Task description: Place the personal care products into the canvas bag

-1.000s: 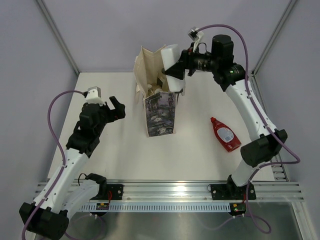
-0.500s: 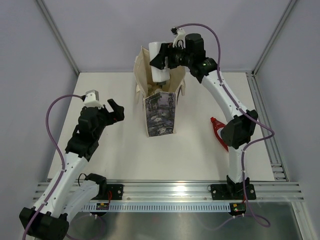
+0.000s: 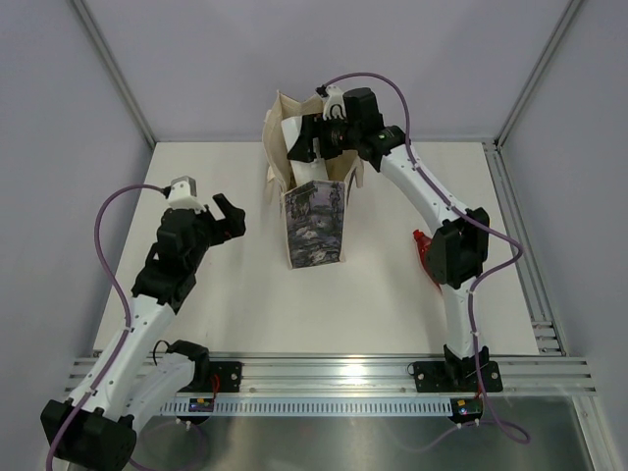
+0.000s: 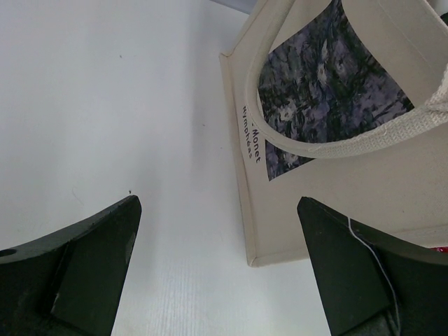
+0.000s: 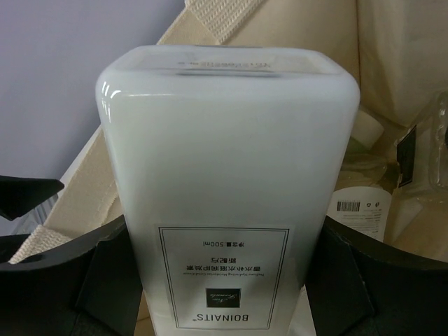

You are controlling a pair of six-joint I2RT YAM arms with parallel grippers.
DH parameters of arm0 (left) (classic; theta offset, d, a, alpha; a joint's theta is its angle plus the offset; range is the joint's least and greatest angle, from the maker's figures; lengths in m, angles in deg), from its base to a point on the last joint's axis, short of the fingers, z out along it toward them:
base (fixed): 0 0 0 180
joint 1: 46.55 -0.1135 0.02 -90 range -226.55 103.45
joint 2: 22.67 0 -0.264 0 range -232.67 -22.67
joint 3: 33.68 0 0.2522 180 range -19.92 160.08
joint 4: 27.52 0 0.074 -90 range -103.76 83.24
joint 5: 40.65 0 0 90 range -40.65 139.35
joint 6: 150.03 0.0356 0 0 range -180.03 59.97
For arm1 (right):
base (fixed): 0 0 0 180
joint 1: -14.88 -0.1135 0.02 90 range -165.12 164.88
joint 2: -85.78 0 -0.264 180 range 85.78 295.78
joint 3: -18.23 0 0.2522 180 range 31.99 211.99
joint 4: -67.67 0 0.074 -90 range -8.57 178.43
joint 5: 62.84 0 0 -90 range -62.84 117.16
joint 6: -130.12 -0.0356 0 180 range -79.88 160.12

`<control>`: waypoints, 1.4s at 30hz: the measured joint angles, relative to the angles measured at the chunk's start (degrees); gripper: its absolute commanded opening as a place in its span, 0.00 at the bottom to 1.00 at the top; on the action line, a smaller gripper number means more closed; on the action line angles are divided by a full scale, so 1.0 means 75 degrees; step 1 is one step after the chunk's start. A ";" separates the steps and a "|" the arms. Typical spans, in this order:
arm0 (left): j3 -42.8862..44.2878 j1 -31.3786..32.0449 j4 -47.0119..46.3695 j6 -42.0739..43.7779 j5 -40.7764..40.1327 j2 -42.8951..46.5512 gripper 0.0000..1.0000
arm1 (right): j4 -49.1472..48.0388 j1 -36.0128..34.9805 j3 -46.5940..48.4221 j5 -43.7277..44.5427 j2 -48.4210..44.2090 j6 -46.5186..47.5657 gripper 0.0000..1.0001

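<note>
**Bag mid-table, one bottle at its mouth**

Bag (image 3: 316,224) stands mid-table (image 3: 245,294), toward the back. Right gripper (image 3: 306,145) is at the bag's mouth, with the rectangular bottle (image 5: 227,140) between its fingers and other bottles (image 5: 367,203) inside the bag below. Flat bottle (image 3: 419,243) lies right of the bag, partly behind the right arm. Left gripper (image 3: 228,218) is left of the bag, apart from it.

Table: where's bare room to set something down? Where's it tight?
Free: table strip between canvas bag and near rail; patch between left pincer and bag; far right corner. Crowded: bag mouth, where right pincer holds the white bottle; flat red bottle under the right arm.
</note>
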 measured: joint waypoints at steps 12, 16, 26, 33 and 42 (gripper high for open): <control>0.0000 -0.0076 -0.0044 0.0003 0.0108 -0.0029 0.99 | 0.0539 0.0015 0.0172 -0.0399 0.0073 0.1174 1.00; 0.0000 -0.0099 -0.0044 0.0003 0.0114 -0.0029 0.99 | 0.0618 0.0052 0.0635 -0.0906 -0.0163 0.1955 0.99; -0.0152 -0.0169 -0.0050 0.0009 0.0119 0.0163 0.99 | 0.1384 0.1883 0.0012 -0.2611 -0.2361 0.3448 1.00; -0.0338 -0.0233 -0.0032 0.0012 0.0119 0.0391 0.99 | 0.3812 0.3031 -0.2780 -0.0577 -0.3838 0.5753 1.00; -0.0341 -0.0303 -0.0052 0.0067 0.0221 0.0326 0.99 | 0.4724 0.3614 -0.7239 0.2366 -0.3867 0.6531 1.00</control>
